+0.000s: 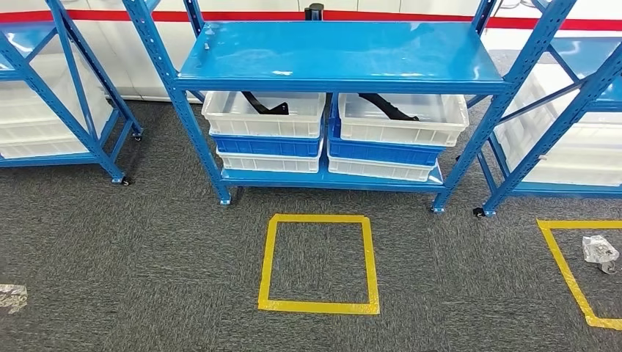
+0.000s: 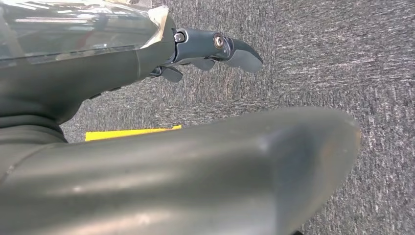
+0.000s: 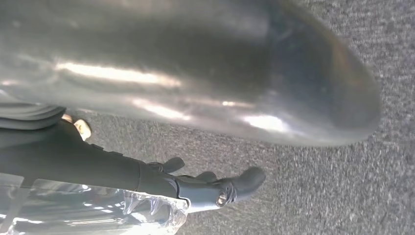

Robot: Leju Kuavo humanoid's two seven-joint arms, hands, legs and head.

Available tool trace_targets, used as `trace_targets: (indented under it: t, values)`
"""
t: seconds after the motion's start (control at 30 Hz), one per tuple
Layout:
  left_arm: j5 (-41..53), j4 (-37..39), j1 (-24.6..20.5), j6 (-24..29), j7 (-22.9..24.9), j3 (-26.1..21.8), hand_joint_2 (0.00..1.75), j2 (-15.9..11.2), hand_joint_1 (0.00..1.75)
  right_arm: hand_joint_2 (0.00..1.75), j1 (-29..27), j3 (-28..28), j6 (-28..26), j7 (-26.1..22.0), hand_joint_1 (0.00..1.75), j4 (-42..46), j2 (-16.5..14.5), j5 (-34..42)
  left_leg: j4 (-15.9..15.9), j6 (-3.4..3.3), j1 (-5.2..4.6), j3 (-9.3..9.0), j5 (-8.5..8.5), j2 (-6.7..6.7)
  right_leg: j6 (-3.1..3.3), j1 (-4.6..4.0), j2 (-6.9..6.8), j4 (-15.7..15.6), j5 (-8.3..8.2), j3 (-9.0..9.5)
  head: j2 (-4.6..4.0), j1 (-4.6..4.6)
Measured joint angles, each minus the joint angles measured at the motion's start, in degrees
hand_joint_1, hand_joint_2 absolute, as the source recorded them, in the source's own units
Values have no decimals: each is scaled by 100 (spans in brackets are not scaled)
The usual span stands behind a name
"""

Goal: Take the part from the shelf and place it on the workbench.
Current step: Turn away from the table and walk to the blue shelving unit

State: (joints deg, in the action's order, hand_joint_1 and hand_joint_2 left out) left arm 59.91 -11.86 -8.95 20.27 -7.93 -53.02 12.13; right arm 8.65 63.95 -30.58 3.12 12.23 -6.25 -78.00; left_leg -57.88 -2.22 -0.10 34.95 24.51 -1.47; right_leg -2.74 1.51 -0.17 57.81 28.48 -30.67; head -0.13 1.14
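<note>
A blue metal shelf (image 1: pixel 337 55) stands straight ahead in the head view. Under its top board sit two white bins on blue and white ones. The left bin (image 1: pixel 264 117) holds a black angled part (image 1: pixel 265 105); the right bin (image 1: pixel 402 121) holds a longer black part (image 1: pixel 389 107). My left hand (image 2: pixel 205 166) hangs above the grey carpet, its thick thumb apart from the dark fingers (image 2: pixel 220 49), holding nothing. My right hand (image 3: pixel 195 73) hangs the same way over the carpet, its fingers (image 3: pixel 215 188) stretched out and empty.
A yellow tape square (image 1: pixel 320 262) marks the carpet in front of the shelf. A second tape outline (image 1: pixel 568 275) at the right has a small clear bag (image 1: pixel 600 249) inside. More blue shelves with white bins stand at the left (image 1: pixel 44 110) and right (image 1: pixel 565 125).
</note>
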Motion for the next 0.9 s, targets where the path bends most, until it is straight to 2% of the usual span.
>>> trace_targets:
  t: [0.03,0.1,0.27,0.4,0.5,0.53,0.57,0.63,0.67,0.7,0.73,0.77,0.8,0.83,0.87,0.9]
  values:
    - [-3,0,1,2,-5,-2,0,-2,0,0,2,0,0,1,0,1,-3,-5,9,-45,3,-6,-4,1,11,-11,3,1,-5,1,0,2]
    - [-3,0,1,1,-14,-2,0,-2,0,0,3,0,0,7,0,1,-9,-10,22,-80,8,-10,-35,2,31,-23,6,3,-15,10,0,4]
    - [25,-1,1,-9,-18,5,0,-9,0,0,3,0,-2,14,0,1,-22,27,10,-74,7,-8,-40,1,41,-18,11,6,-20,30,0,5]
    - [38,-1,-1,-10,-18,17,0,-15,0,0,8,0,-3,14,0,1,-34,40,-15,-83,-21,12,10,5,3,-2,14,-13,3,34,0,5]
    - [56,-2,1,-11,-15,37,0,-11,0,0,23,0,-17,12,0,1,-30,45,161,-89,0,-107,-19,13,-36,-23,11,7,62,42,0,-3]
    - [61,-2,-2,-11,-11,46,0,-9,0,0,26,0,-21,12,0,1,-27,50,231,-88,19,-167,-48,20,-30,-35,12,178,146,-30,0,-15]
    - [62,-3,-4,-11,-7,55,0,-5,0,0,24,0,-23,11,0,1,-23,54,270,-86,35,-207,-67,27,-15,-33,13,485,276,-176,0,-27]
    - [63,-3,-11,-11,4,63,0,-2,0,0,10,1,-24,11,0,1,-19,61,276,-91,32,-225,-56,32,-5,-33,16,1232,553,-593,0,-44]
    - [63,-3,-9,-12,9,65,0,-1,0,0,-2,1,-24,13,0,1,-15,61,273,-87,31,-230,-46,29,-31,-29,16,1455,602,-737,0,-45]
    - [63,-3,-6,-14,13,65,0,-1,0,0,-11,2,-24,13,0,1,-10,61,268,-76,33,-237,-34,24,-81,-23,15,1453,549,-771,0,-46]
    - [63,-3,-5,-16,15,66,0,2,0,0,-15,2,-24,14,0,1,-3,61,258,-56,40,-249,-17,15,-147,-13,15,1198,403,-673,0,-46]
    - [63,-3,-5,-19,16,66,0,5,0,0,-14,2,-24,15,0,1,4,60,235,-29,49,-260,8,7,-214,2,15,764,210,-479,0,-48]
    - [63,-3,-5,-21,17,67,0,7,0,0,-8,2,-24,16,0,0,6,57,207,10,45,-269,47,-1,-246,6,16,376,49,-300,0,-53]
    - [63,-4,-6,-23,17,68,0,8,0,0,-2,2,-25,18,0,-1,5,54,173,48,38,-267,102,-6,-224,7,16,84,-54,-153,0,-57]
    - [63,-4,-7,-22,17,69,0,6,0,0,0,2,-25,24,0,-1,2,49,148,82,27,-265,153,-6,-164,1,16,-60,-91,-70,0,-57]
    - [63,-5,-7,-20,17,70,0,3,0,0,0,2,-26,31,0,-2,-1,45,139,111,18,-266,195,-6,-77,-17,16,-58,-74,-59,0,-53]
